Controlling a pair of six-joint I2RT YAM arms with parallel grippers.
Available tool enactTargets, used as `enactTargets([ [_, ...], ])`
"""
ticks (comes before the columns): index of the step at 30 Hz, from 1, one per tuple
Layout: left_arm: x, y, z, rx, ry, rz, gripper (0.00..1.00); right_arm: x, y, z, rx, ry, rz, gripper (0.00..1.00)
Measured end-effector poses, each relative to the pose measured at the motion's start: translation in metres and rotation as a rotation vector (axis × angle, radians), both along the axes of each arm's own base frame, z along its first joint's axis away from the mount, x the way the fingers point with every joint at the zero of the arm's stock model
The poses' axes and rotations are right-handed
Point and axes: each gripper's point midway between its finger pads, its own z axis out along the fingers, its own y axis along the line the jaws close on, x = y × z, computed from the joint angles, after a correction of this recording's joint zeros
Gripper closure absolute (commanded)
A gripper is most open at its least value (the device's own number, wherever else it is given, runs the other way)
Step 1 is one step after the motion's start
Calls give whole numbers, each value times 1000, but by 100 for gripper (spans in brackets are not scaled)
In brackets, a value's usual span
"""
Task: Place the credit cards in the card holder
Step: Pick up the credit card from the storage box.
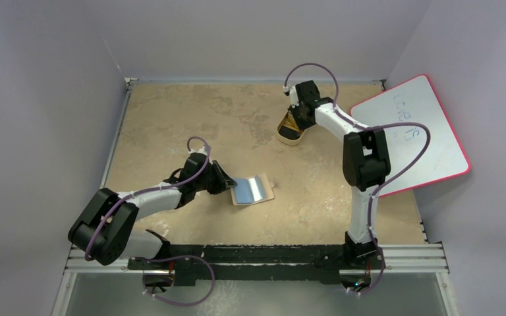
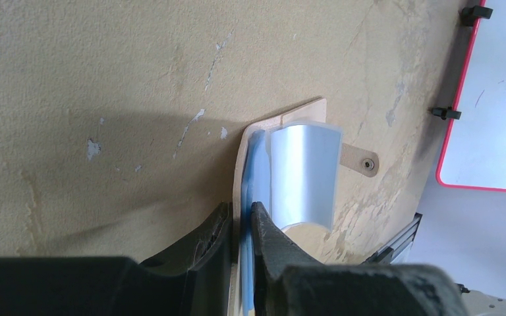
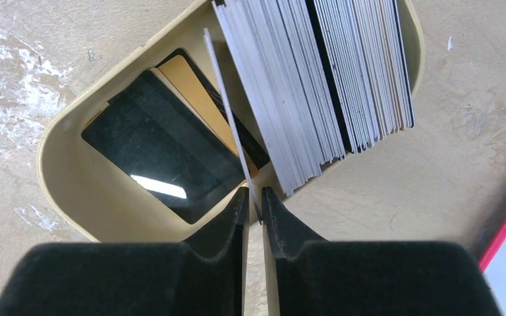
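right gripper (image 3: 253,196) is pinched shut on the near edge of one credit card (image 3: 226,102), which stands on edge and leans apart from the rest of the credit cards (image 3: 329,72) packed upright in the tan oval tray (image 3: 72,191). That's at the far side of the table (image 1: 191,112)

left gripper (image 2: 240,212) is clamped on the near-left edge of the card holder (image 2: 300,110), which lies spread flat near the middle of the table with a curled pale card (image 2: 303,171) already on it, snap tab (image 2: 359,160) sticking out the right side

So the thing that matters: the holder lies toward the near left of the held card, well apart from the tray. Its long axis runs roughly left to right in the top view, slightly tilted. The right arm has the card and the left arm is nearer the holder, so I'd guess left just pins it down

Bare table between tray and holder, plenty of room. Only watch-outs I'd call are the tray rim on the lift-out and the whiteboard (image 1: 412,131) to the right
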Motion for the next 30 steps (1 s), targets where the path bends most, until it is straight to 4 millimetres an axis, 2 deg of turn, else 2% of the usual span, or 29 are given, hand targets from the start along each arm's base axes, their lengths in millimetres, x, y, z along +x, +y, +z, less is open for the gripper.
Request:
enactTargets([
  [3, 0, 0, 0, 0, 0, 0, 86, 0, 2, -2, 7, 6, 6, 100],
  [9, 0, 1, -1, 7, -2, -1, 85, -1, 3, -2, 10, 12, 11, 100],
  [15, 1, 6, -4, 44, 0, 7, 78, -1, 4, 5, 16, 9, 13, 100],
  [23, 8, 14, 5, 101, -18, 36, 67, -6, 7, 30, 52, -17, 5, 100],
  [30, 14, 25, 18, 147, -40, 87, 62, -10, 12, 49, 105, -39, -9, 100],
])
